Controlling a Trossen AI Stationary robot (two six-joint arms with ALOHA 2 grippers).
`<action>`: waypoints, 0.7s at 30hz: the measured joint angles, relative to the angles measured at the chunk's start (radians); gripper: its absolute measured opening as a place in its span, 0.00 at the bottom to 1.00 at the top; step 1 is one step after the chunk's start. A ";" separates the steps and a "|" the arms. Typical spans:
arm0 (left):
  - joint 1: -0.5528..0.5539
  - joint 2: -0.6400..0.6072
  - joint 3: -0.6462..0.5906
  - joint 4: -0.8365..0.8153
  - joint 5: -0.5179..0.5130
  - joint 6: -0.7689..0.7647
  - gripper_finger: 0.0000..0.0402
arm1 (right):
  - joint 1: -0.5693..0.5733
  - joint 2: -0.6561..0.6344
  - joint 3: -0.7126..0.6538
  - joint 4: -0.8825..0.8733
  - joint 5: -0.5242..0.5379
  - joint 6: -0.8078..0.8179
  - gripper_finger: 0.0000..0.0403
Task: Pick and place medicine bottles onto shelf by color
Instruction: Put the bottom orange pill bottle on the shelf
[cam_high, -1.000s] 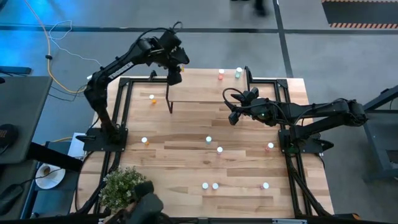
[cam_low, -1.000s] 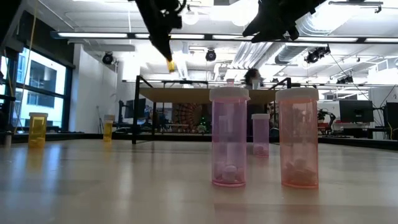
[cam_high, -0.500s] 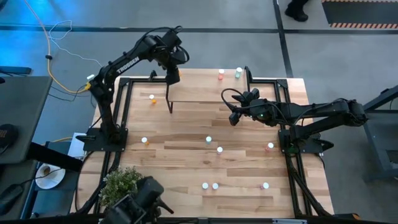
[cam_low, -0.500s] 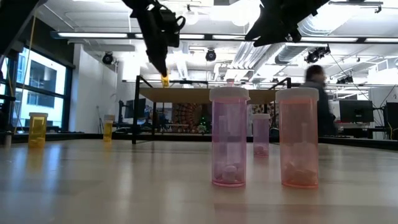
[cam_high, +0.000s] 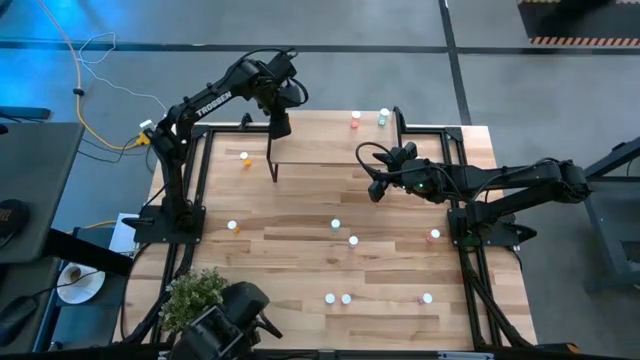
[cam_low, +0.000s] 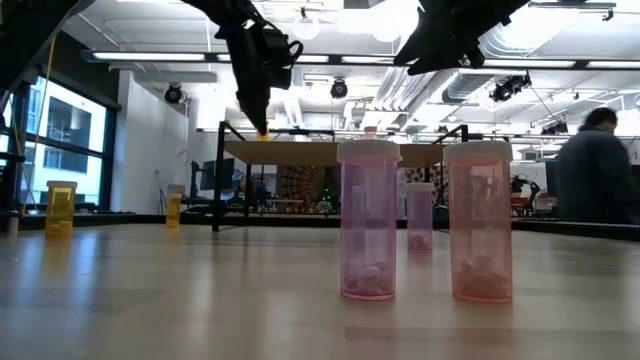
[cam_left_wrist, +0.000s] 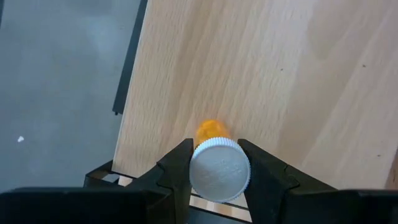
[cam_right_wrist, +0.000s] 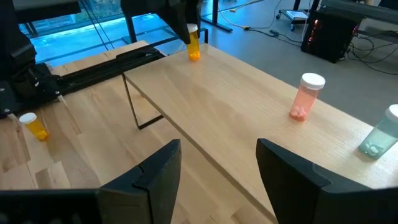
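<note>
We see the left gripper (cam_left_wrist: 219, 171) at the shelf's (cam_high: 330, 140) far left corner, its two dark fingers (cam_left_wrist: 176, 171) clamped on the white cap of an orange medicine bottle (cam_left_wrist: 211, 132). In the left wrist view the bottle hangs cap-up between the fingers, its orange body showing just past the cap against the shelf's light wood. The right wrist view shows the same bottle (cam_right_wrist: 193, 45) upright at that corner with its base at the shelf top; whether it actually touches the wood we cannot tell. In the low view the left arm (cam_low: 255, 60) reaches down to the shelf's left end.

The right gripper (cam_right_wrist: 217, 168) hovers over the shelf's front edge toward its right end, fingers spread wide and holding nothing. From above it (cam_high: 378, 178) sits right of the shelf's centre.

Two more bottles stand on the shelf toward its right end: a red bottle (cam_right_wrist: 306, 96) and, just beyond it, a pale green bottle (cam_right_wrist: 382, 134); from above they show near the far edge, apart from each other.

On the striped tabletop (cam_high: 300, 250), an orange bottle (cam_high: 244, 158) stands left of the shelf. Other white-capped bottles lie scattered nearer the front. In the low view two pink bottles (cam_low: 368, 220) stand close to the camera, with a third (cam_low: 419, 215) behind them. A person (cam_low: 598, 170) is in the room beyond the table.
</note>
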 joint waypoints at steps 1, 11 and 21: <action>0.000 0.000 0.000 0.000 0.000 0.000 0.27 | 0.000 0.000 0.000 0.000 0.000 0.000 0.50; -0.002 0.000 0.000 -0.006 0.012 -0.023 0.27 | 0.000 0.000 0.000 0.000 0.000 0.000 0.50; -0.001 0.000 -0.005 -0.015 0.012 -0.027 0.27 | 0.000 0.000 0.000 0.000 0.000 0.000 0.50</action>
